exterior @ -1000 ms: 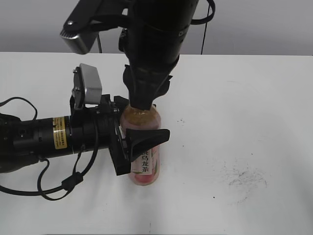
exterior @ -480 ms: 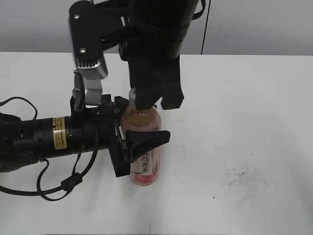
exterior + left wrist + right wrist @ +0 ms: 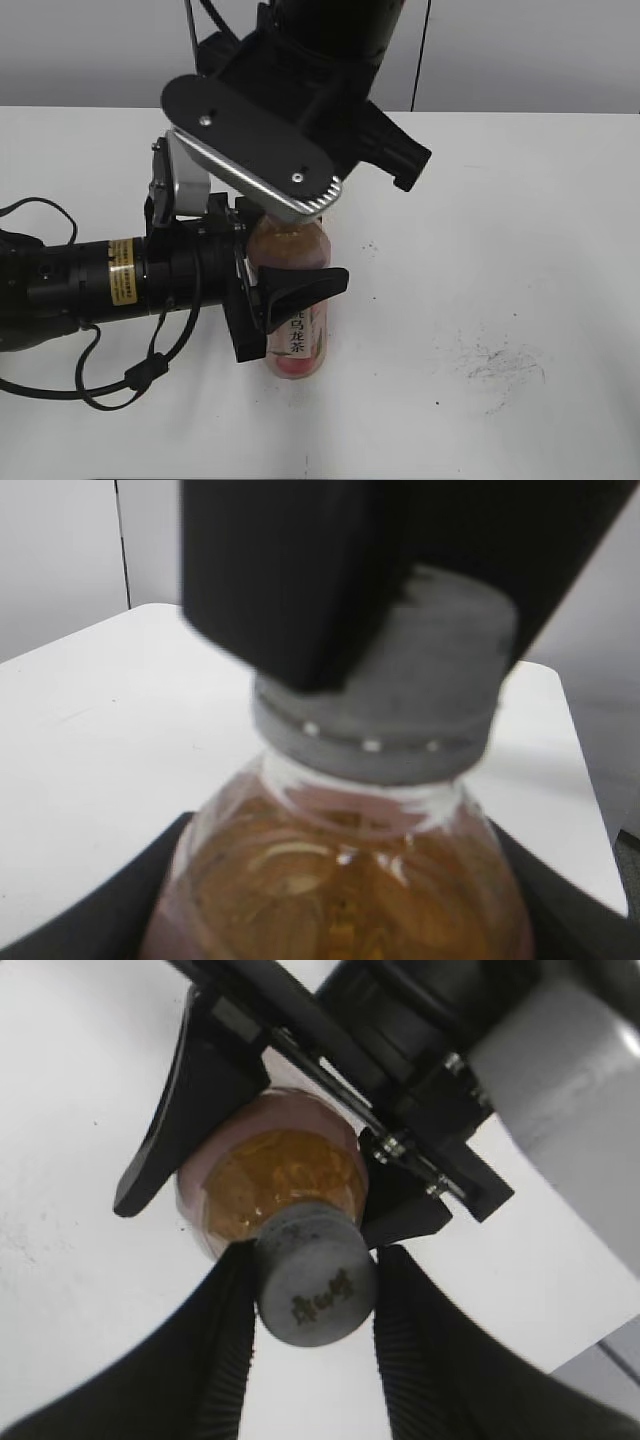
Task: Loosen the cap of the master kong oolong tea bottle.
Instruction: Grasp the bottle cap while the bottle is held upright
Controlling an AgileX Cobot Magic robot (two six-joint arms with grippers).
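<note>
The master kong oolong tea bottle [image 3: 297,335] stands upright on the white table [image 3: 520,220], with amber tea and a pink label. My left gripper [image 3: 280,272] is shut on its body from the left. In the left wrist view its fingers [image 3: 150,890] flank the bottle's shoulder [image 3: 340,880]. The grey cap [image 3: 315,1285] carries a dark mark on top. My right gripper [image 3: 315,1260] comes down from above and is shut on the cap, one ribbed finger [image 3: 225,1350] on each side. In the exterior view my right wrist [image 3: 265,140] hides the cap.
The left arm [image 3: 90,280] lies across the table's left side with black cables [image 3: 30,215] looping beside it. Dark scuff marks [image 3: 500,365] are on the table at the right. A grey wall stands behind the table.
My right wrist has turned about the bottle's top, and its camera housing has swung from the left round to the front. The bottle and left arm have stayed in place.
</note>
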